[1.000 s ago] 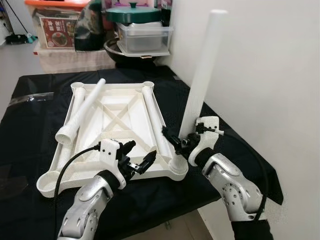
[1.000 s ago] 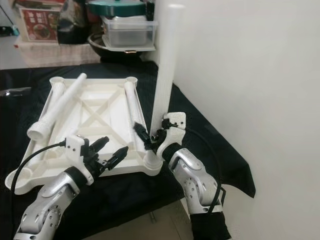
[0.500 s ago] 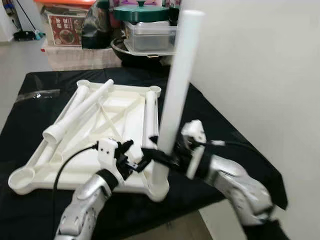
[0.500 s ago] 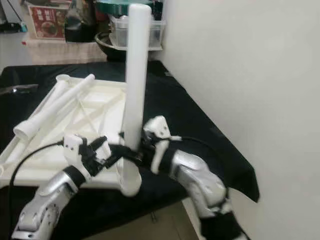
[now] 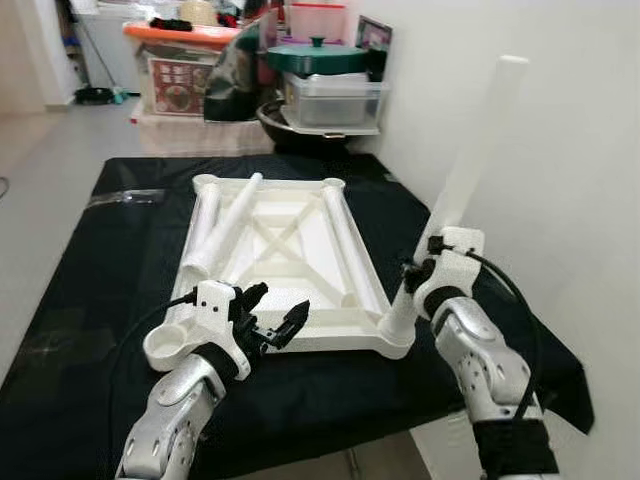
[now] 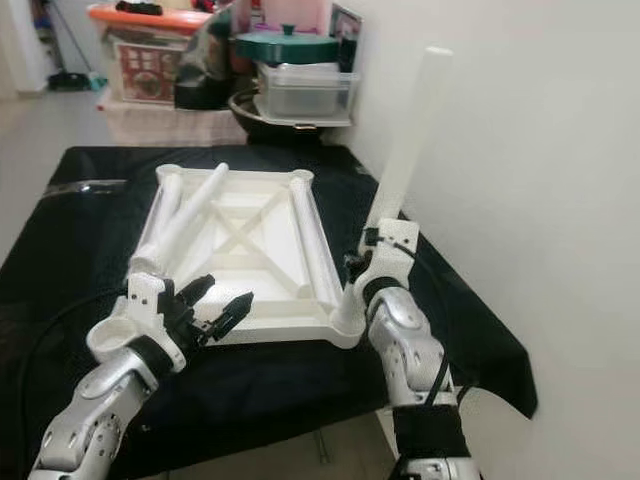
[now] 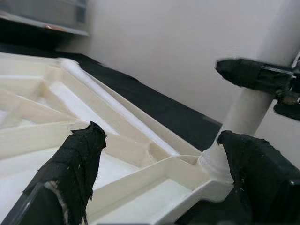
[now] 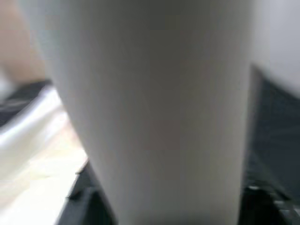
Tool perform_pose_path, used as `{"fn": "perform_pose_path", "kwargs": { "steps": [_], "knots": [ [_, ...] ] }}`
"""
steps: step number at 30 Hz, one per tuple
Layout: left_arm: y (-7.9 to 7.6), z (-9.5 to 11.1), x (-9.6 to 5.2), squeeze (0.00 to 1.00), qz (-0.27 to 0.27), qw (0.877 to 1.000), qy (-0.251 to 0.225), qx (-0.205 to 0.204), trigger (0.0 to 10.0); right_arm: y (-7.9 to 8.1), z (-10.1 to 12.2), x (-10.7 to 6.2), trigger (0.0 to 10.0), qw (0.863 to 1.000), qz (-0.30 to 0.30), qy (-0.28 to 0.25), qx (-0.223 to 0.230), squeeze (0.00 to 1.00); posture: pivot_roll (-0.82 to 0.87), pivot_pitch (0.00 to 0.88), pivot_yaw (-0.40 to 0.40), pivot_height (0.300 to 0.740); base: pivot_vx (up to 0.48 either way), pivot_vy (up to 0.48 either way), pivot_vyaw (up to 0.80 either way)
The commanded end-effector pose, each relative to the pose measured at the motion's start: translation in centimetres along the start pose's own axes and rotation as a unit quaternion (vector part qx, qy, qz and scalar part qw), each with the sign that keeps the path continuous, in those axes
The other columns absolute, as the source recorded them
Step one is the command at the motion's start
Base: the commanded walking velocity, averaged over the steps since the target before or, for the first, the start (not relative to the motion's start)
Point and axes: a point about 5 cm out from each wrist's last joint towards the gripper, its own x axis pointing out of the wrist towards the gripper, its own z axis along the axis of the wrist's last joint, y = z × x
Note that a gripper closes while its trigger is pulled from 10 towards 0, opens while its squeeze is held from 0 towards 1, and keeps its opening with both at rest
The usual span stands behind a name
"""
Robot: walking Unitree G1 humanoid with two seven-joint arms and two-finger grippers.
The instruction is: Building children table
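While the white table leg (image 5: 470, 170) stands tilted in the near right corner socket of the upturned white tabletop (image 5: 290, 255), the right gripper (image 5: 420, 275) is clamped on its lower part. Left gripper (image 5: 275, 318) hovers at the tabletop's near edge, fingers (image 7: 77, 159) apart, holding nothing. Two loose legs (image 5: 228, 222) lie on the tabletop's left side. Tabletop rests on a black cloth (image 5: 90, 270). Since half a second ago, the leg leans further right, toward the wall, and the camera view has shifted. Box label behind is unreadable.
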Motion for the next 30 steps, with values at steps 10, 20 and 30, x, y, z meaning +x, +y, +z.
{"fn": "perform_pose_path", "kwargs": {
  "steps": [10, 20, 30],
  "knots": [
    [-0.1, -0.1, 0.3, 0.00, -0.005, 1.000, 0.003, -0.002, 10.0, 4.8, 1.7, -2.1, 10.0, 0.937, 0.349, 0.021, -0.002, 0.00, 0.06, 0.000, -0.101, 0.740, 0.000, 0.000, 0.00],
    [-0.2, 0.0, 0.1, 0.00, -0.002, 1.000, 0.001, -0.002, 10.0, -3.2, -3.8, 1.4, 0.0, 0.984, -0.112, 0.137, -0.025, 0.00, 0.07, 0.000, -0.106, 0.740, 0.000, 0.000, 0.00],
    [-0.3, 0.0, 0.0, 0.00, -0.006, 1.000, 0.003, -0.003, 10.0, -5.1, -3.6, -0.5, 10.0, 0.961, -0.248, 0.122, -0.024, 0.00, 0.06, 0.000, -0.099, 0.740, 0.000, 0.000, 0.00]
  ]
}}
